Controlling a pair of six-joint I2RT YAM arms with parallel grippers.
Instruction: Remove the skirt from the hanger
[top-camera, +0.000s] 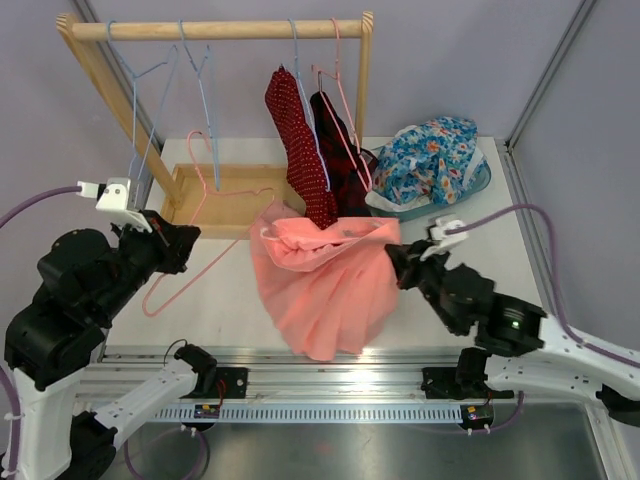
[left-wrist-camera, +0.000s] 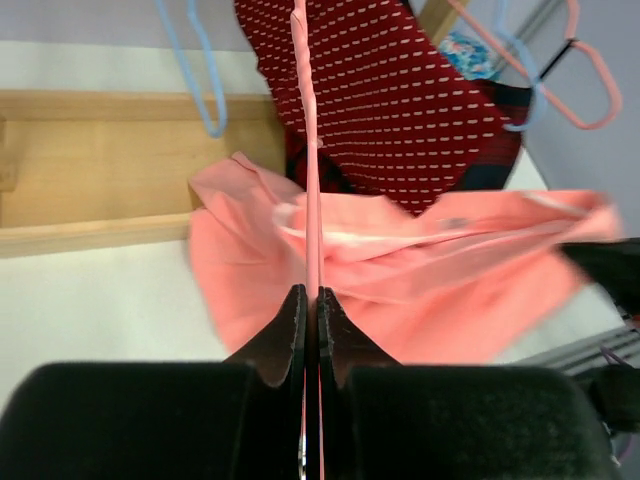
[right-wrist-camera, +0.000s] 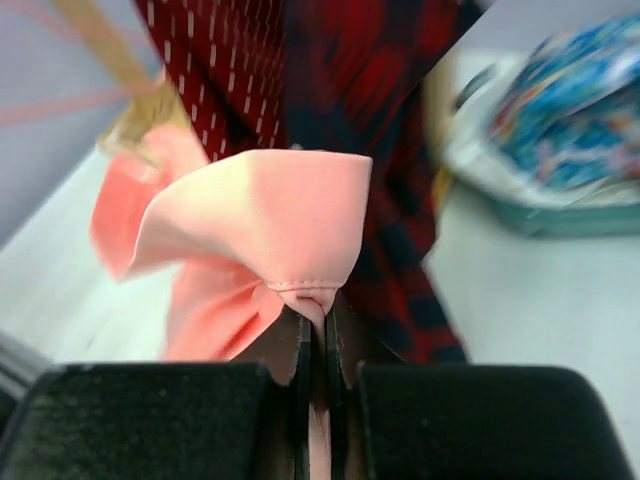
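The salmon skirt (top-camera: 325, 280) hangs spread between the two arms above the table, its waistband stretched left to right. My left gripper (top-camera: 190, 240) is shut on the thin pink hanger (top-camera: 222, 245), whose wire runs straight up between the jaws in the left wrist view (left-wrist-camera: 308, 150). The skirt (left-wrist-camera: 440, 290) lies just beyond that gripper (left-wrist-camera: 312, 300), already off the hanger. My right gripper (top-camera: 395, 262) is shut on the skirt's hemmed edge (right-wrist-camera: 270, 210), pinched at the fingertips (right-wrist-camera: 318, 320).
A wooden rack (top-camera: 215, 30) stands at the back with blue hangers (top-camera: 205, 90), a red dotted garment (top-camera: 300, 150) and a dark plaid garment (top-camera: 340, 150) on it. Its wooden base (top-camera: 235, 185) sits behind the skirt. A tub of floral fabric (top-camera: 435, 160) is at the back right.
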